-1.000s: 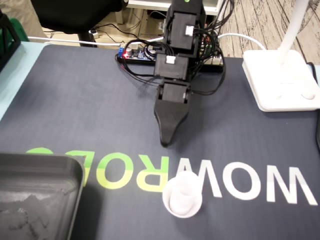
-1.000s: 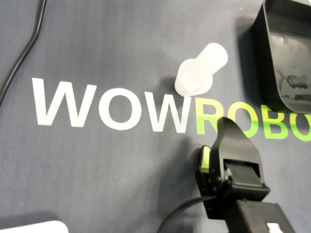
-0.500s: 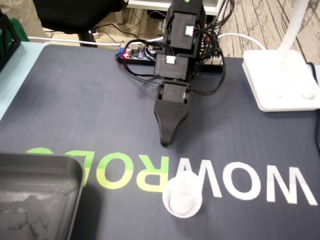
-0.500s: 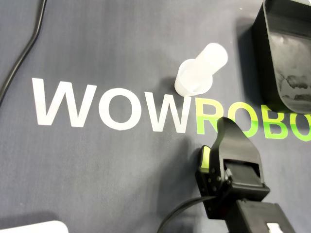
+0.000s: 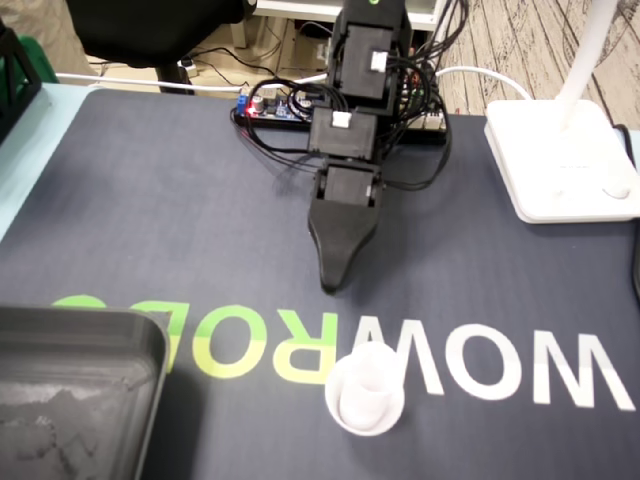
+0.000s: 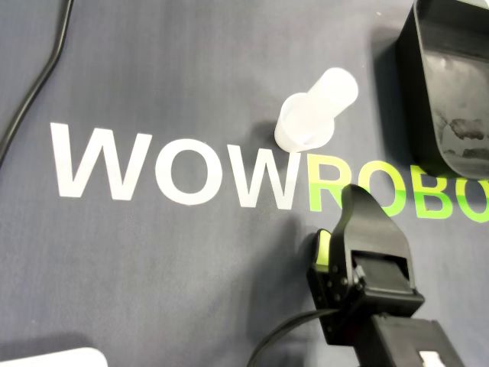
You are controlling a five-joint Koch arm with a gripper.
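The cup (image 5: 366,392) at lower centre looks like smooth, translucent white plastic. The gripper (image 5: 329,284) is matt black plastic. The mat (image 5: 150,200) is dark, finely woven matt cloth. The tray (image 5: 70,345), lower left, is scuffed black plastic.

Your arm (image 5: 355,140) is matte black throughout: boxy servo blocks stacked in line, two with white stickers (image 5: 343,119). Black cables (image 5: 445,145) loop out at 3 and 9 o'clock. The gripper (image 5: 330,285) tapers to one blunt point, with a yellow-green patch (image 6: 323,248) at its 9 o'clock side in the overhead view.
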